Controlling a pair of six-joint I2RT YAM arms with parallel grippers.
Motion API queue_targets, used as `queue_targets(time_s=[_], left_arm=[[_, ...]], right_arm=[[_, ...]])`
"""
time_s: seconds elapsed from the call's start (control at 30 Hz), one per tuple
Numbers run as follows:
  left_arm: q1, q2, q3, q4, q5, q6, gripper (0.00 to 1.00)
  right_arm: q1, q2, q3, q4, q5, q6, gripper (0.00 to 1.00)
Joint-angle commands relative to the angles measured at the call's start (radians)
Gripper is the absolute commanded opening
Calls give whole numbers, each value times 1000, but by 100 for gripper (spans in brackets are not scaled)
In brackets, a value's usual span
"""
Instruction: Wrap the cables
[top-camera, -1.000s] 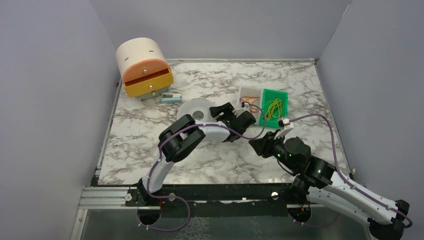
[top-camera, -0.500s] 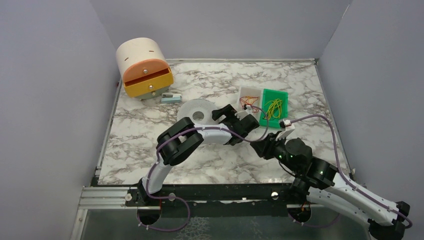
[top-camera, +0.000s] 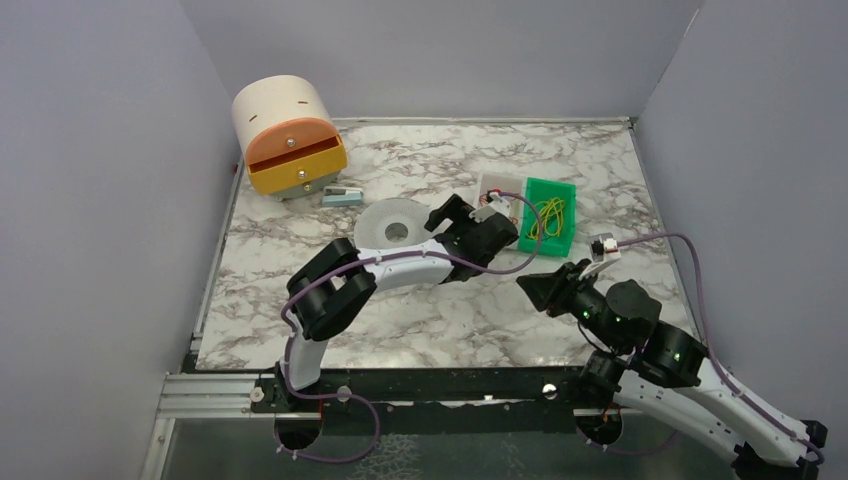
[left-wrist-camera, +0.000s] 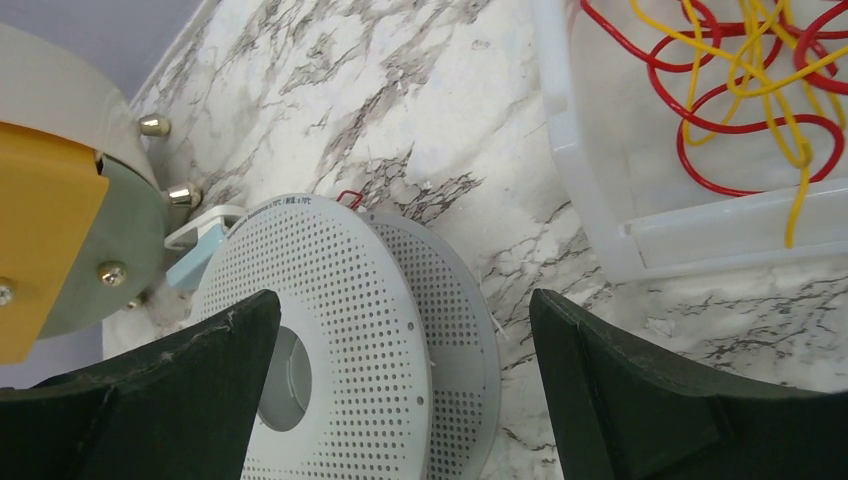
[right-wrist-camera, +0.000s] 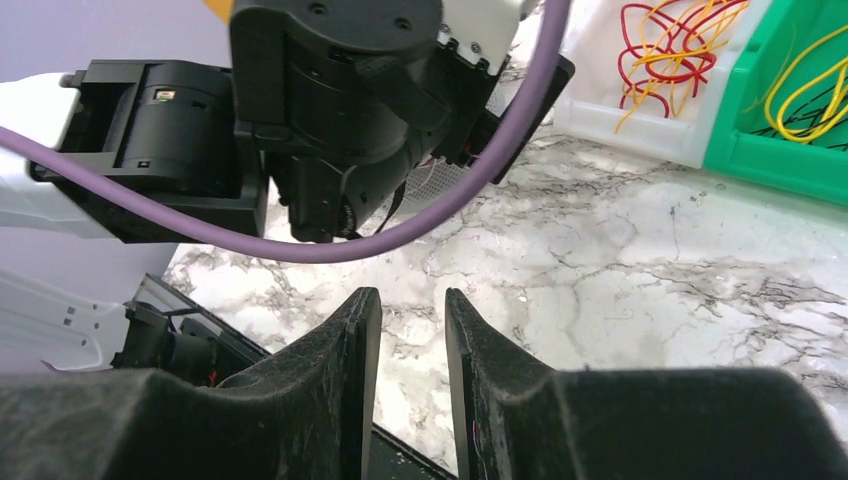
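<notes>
Marble-patterned tabletop (top-camera: 300, 260) fills the floor of a lilac-walled booth, and from where I stand the work looks to be at the fetching step. The left gripper (left-wrist-camera: 400, 310) hangs with its jaws spread wide and nothing between them. Directly beneath it lies the pale grey perforated plastic spool (left-wrist-camera: 350, 290), flat on the marble. A tiny red loop (left-wrist-camera: 350, 197) shows at the spool's far rim, but I cannot tell whether it is hooked there.

The cables, thin red-orange wire strands (left-wrist-camera: 745, 100), sit ahead and to the right of that gripper. They are heaped in a shallow white plastic tray (left-wrist-camera: 600, 230) and tangled with yellow strands. Just beyond the tray is a green plastic bin (top-camera: 570, 215) of yellow-green wires.

The right gripper (right-wrist-camera: 412, 300) hovers high over bare marble on the near side of the left wrist, well apart from the tray. Its fingers are drawn close, with only a slit between them and nothing visible in it.

Almost no wire seems wound on the spool, so I judge the wrapping barely begun. The next move would call for the open left jaws to drop into the white tray and pinch one red strand clear of the yellow ones. That is a fine, precise close, since the wire is so slight and springy. The spool may then need steadying, which would be a likely job for the right gripper.
</notes>
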Motion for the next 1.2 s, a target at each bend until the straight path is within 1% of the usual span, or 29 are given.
queue_targets(time_s=[0.0, 0.1, 0.23, 0.3, 0.47, 0.5, 0.57, 0.73, 0.8, 0.87, 0.9, 0.93, 1.03, 1.07, 1.17], left_arm=[[-2, -64, -6, -8, 85, -40, 97], [5, -96, -4, -14, 128, -49, 97], [25, -149, -2, -32, 221, -67, 97], [35, -177, 6, -52, 265, -83, 99], [76, -255, 26, -123, 395, -139, 99], [88, -262, 25, -141, 432, -156, 99], [113, -324, 11, -156, 497, -185, 99], [156, -426, -5, -224, 575, -234, 99], [171, -465, -5, -268, 604, -247, 99], [182, -522, -52, -290, 623, -255, 99], [188, -551, -65, -299, 626, -256, 99], [194, -580, -77, -308, 628, -256, 99], [206, -669, -105, -335, 638, -253, 99], [209, -693, -115, -342, 644, -251, 99], [214, -768, -154, -348, 667, -244, 99]], right_arm=[[-3, -15, 27, -42, 44, 0, 35], [-4, -8, 20, -43, 41, 10, 35], [-4, 3, 1, -28, 24, 19, 36], [-3, 9, -11, -13, 15, 23, 36], [-3, 51, -31, 15, 10, 25, 38], [-3, 64, -32, 20, 6, 20, 39], [-3, 103, -28, 37, -15, -18, 43], [-4, 264, 31, 34, -34, -78, 49], [-3, 338, 59, 44, -58, -119, 54], [-3, 409, 92, 43, -71, -150, 58], [-4, 441, 106, 47, -74, -163, 62], [-3, 481, 121, 48, -71, -175, 67], [-3, 567, 163, 65, -60, -214, 90], [-5, 594, 177, 69, -52, -224, 94], [-11, 672, 216, 92, -23, -247, 99]])
